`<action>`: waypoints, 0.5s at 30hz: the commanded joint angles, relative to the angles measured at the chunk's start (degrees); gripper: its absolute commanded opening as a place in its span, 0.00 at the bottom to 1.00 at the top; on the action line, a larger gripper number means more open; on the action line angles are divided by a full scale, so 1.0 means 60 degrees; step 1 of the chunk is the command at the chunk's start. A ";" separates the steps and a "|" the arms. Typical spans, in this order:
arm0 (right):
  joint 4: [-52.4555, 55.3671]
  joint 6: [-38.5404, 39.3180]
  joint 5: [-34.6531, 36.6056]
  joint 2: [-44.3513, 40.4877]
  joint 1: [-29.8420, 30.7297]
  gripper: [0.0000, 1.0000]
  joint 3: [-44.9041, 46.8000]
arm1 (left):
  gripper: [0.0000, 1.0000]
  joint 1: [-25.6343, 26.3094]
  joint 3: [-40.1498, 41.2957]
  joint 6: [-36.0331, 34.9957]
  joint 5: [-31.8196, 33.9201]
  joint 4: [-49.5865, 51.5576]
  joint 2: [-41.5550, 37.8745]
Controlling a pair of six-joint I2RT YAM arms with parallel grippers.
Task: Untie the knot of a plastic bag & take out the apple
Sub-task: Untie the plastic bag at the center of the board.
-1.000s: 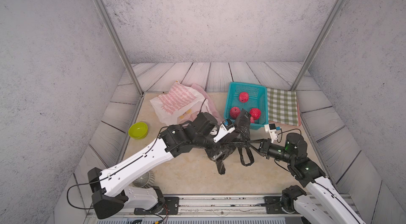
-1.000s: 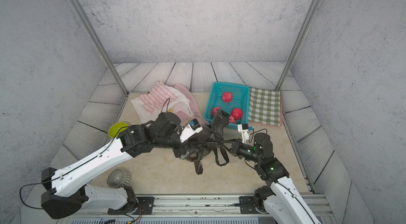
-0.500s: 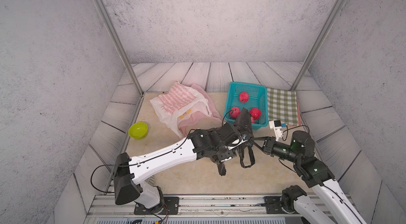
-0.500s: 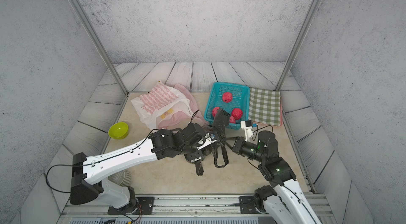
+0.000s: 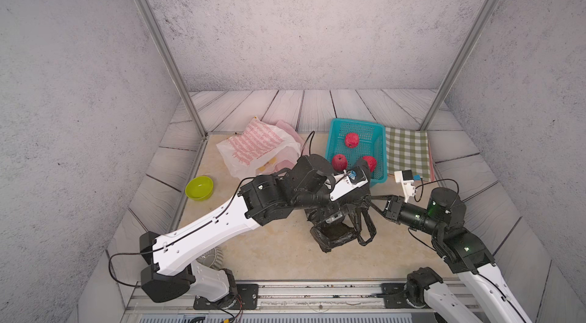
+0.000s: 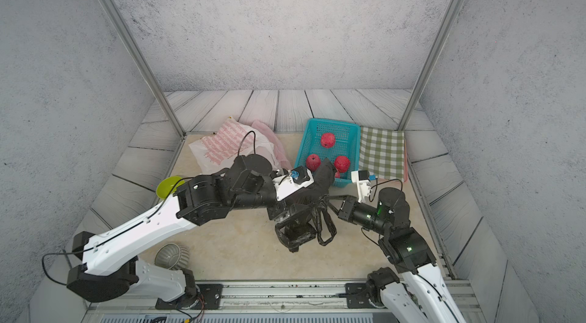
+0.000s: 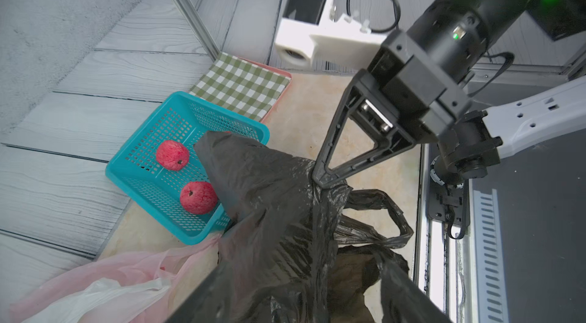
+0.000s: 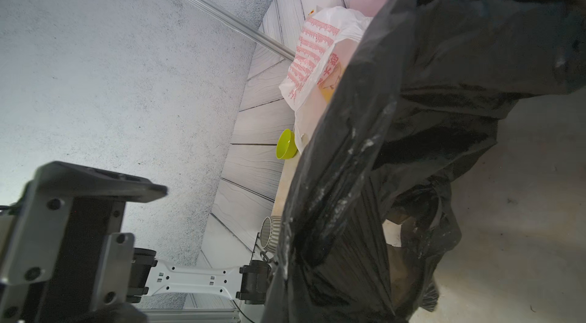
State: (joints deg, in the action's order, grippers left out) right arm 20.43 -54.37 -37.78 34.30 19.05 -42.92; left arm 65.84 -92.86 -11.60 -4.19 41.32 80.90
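Black plastic bag (image 5: 336,237) between two tools.
Right tool (image 7: 320,178) pinched tight on bag edge; left tool (image 6: 296,226) just beside, jaws spread wide around bag.

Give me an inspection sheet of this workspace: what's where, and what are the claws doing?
Surface: beige tabletop, wood-look planks around it.
Job's things: black bag mid-table, handle loops hanging free; four red apples in the teal basket.
Clutter: white printed bag, green bowl, checked cloth, ribbed cup.
Grippers: right gripper shut on the black bag; left gripper spread open, bag film between its fingers.
Cables: black cable loops above the left arm.
Surroundings: grey walls, metal posts.
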 commanded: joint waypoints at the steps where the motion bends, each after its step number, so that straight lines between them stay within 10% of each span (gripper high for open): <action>1: -0.0058 0.0081 0.0019 0.0079 -0.0026 0.00 -0.0497 | 0.72 -0.0046 0.0539 -0.0151 -0.0004 -0.0003 0.0464; 15: -0.0035 0.0030 0.0088 0.0045 -0.0037 0.00 -0.0559 | 0.70 -0.0060 0.1659 0.0279 0.0966 -0.1071 0.0979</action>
State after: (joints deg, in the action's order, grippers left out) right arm 20.36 -54.37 -37.76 35.03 19.00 -45.43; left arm 65.82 -84.49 -11.09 0.12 37.47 85.47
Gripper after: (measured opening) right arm 0.044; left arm 0.698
